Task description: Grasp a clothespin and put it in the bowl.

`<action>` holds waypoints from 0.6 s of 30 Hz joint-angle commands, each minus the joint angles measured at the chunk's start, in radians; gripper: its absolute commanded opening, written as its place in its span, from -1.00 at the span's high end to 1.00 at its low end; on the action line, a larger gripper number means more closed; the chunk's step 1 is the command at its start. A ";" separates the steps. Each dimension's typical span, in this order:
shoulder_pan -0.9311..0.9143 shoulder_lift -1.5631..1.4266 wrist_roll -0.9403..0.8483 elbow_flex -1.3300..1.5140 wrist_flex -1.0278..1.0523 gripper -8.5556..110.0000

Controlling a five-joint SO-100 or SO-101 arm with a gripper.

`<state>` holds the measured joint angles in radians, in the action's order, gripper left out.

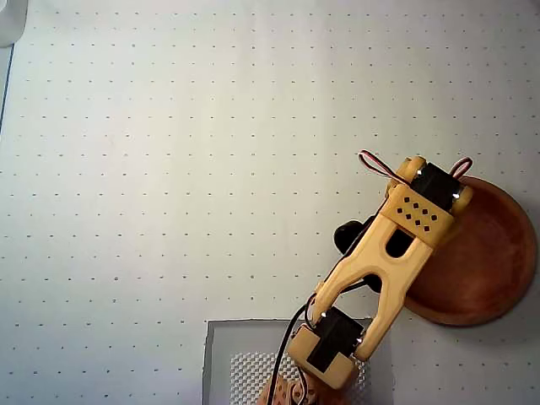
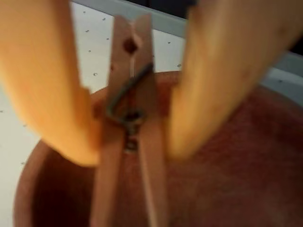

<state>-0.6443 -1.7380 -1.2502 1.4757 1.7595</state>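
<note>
In the wrist view the light tan wooden clothespin (image 2: 130,109) stands upright between my two yellow fingers (image 2: 52,94), which press on its sides near the metal spring. My gripper (image 2: 133,147) is shut on it and holds it over the reddish-brown wooden bowl (image 2: 236,170), above its left part. In the overhead view the bowl (image 1: 485,253) lies at the right edge. My yellow arm (image 1: 396,253) reaches over the bowl's left rim, and its wrist hides the gripper and the clothespin.
The table is a white mat with a grid of small dots (image 1: 169,169). The arm's base stands on a grey plate (image 1: 221,354) at the bottom edge. A white object (image 1: 10,21) sits in the top left corner.
</note>
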 commanded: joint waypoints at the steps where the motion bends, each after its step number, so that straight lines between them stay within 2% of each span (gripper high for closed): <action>1: -0.044 -0.061 -0.023 -0.025 0.029 0.91; 18: -0.104 0.120 -0.092 -0.089 0.025 0.91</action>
<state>-0.7440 -1.6245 -1.3330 1.4711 1.7595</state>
